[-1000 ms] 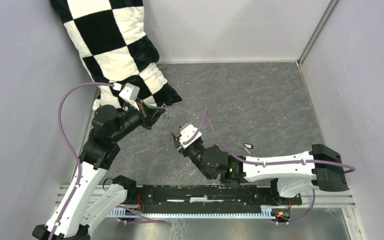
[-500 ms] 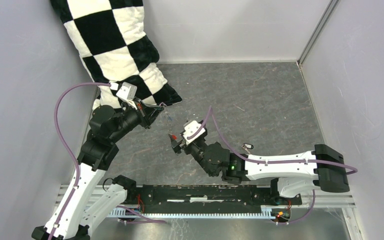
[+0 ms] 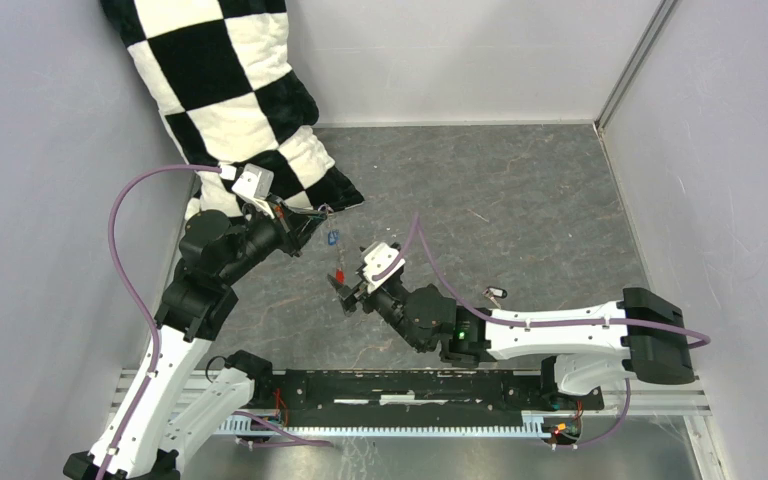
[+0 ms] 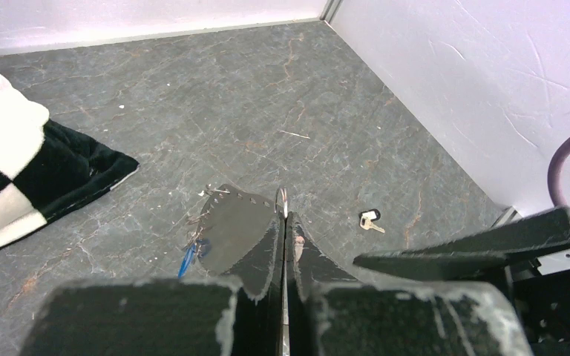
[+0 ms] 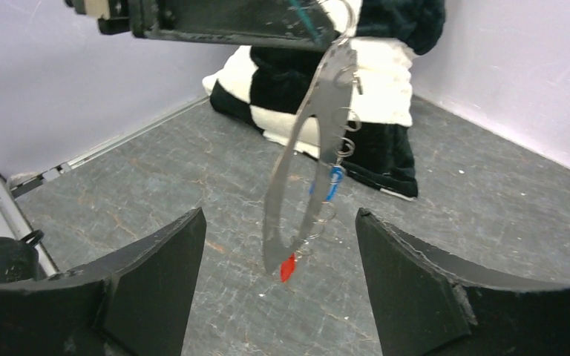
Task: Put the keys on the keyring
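Keys hang in the air near the middle of the grey stone-patterned surface (image 3: pixel 520 200), strung on the keyring (image 5: pixel 278 193), a thin grey hoop that dangles from the left gripper (image 3: pixel 310 222). That gripper is pinched tight on the top of the hoop, its two fingers pressed together with only a sliver of metal showing between them in its own wrist view. From the right wrist view the hoop is seen nearly edge-on, sloping down and to the left. The blue key (image 5: pixel 334 182) hangs partway down its right edge among small wire loops, and the red key (image 5: pixel 288 267) hangs at the very bottom. The right gripper (image 3: pixel 347 295) sits just below and in front of the hoop with its jaws spread wide and nothing between its fingers (image 5: pixel 148 282). In its own camera the lower end of the hoop and the red key fall in the gap between them, touching neither. The dark key (image 3: pixel 495 294), with a white part on it, lies alone on the surface off to the right, well apart from the hoop. A black-and-white chequered pillow (image 3: pixel 220 80) leans in the far left corner behind the left arm.
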Robot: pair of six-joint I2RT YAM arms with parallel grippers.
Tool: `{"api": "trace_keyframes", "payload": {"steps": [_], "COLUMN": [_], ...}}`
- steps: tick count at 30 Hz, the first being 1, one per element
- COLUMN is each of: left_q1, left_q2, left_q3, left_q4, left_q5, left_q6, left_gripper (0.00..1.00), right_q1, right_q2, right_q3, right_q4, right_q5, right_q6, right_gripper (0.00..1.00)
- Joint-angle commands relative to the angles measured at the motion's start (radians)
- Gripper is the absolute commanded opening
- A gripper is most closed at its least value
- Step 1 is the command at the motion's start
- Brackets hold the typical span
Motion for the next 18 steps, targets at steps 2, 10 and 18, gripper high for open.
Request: {"api": "trace_keyframes", "payload": {"steps": [2,10,18], "left_q1": [0.001,0.001,0.0], "left_q2": [-0.008,-0.025,-0.025], "left_q3": [0.036,0.046,0.043], "left_q4": [0.025,0.018,0.014], "left_q5": [-0.015,0.019,0.065], "left_q6": [0.019,0.002,-0.027], "left_gripper": [0.02,0.02,0.02], "right_q1": [-0.007,-0.014,-0.014], "right_q2": [0.057,0.066,0.02], "right_q3": [0.096,0.087,0.017], "right_q4": [0.016,0.017,0.083], "right_q5": [-0.043,0.171,0.168], "right_q6": [0.003,-0.078,-0.197], "right_gripper": [0.76,0.26,0.01]}}
